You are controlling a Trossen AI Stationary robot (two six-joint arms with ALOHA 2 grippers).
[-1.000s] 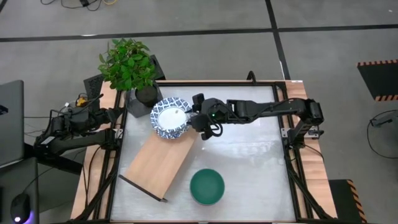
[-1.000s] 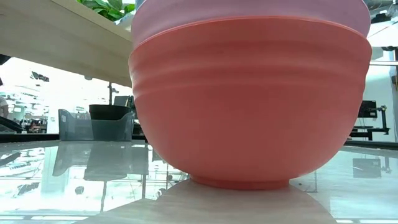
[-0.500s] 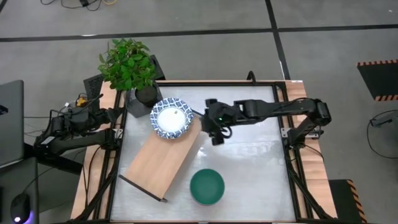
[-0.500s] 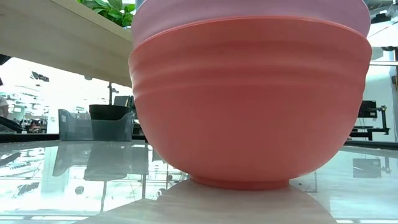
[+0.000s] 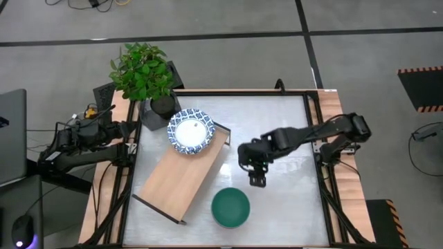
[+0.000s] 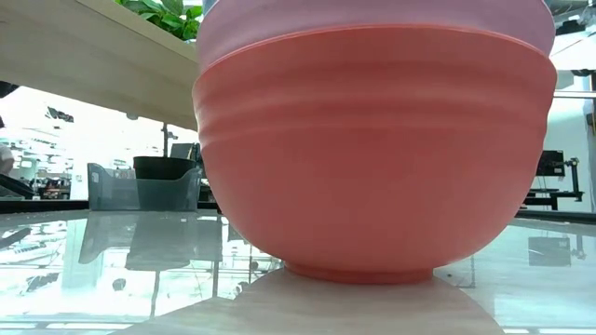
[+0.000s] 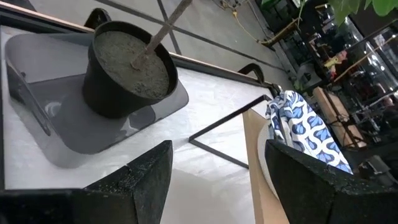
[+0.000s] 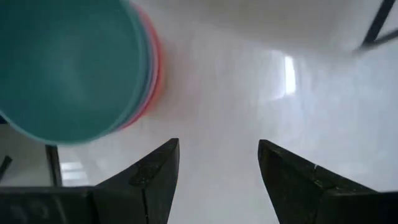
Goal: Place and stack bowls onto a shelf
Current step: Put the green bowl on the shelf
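Lying diagonally on the table's left half, shelf (image 5: 181, 176) is a long, flat, pale-wood board with thin black end frames; long axis runs from the near-left area up toward the far middle. Patterned bowl (image 5: 191, 131), round, glossy blue-and-white with a plain white centre, sits on the shelf's far end, mouth up. In the left wrist view only a slice of its outer wall shows.

Stack (image 5: 230, 207) stands off the shelf near the near edge, about mid-width: green bowl on top, smooth and plain. From above the lower bowls are hidden; the low view shows a ribbed red bowl (image 6: 377, 154) at the bottom with a pink one (image 6: 372, 20) above it, tops cut off.

Right gripper (image 5: 256, 179) hangs over bare table just beyond the stack, fingers spread, nothing between them. Left gripper (image 7: 216, 180) waits at the far-left corner, fingers apart and empty, beside a black pot (image 5: 163, 105) with a leafy plant on a grey tray (image 7: 81, 134).
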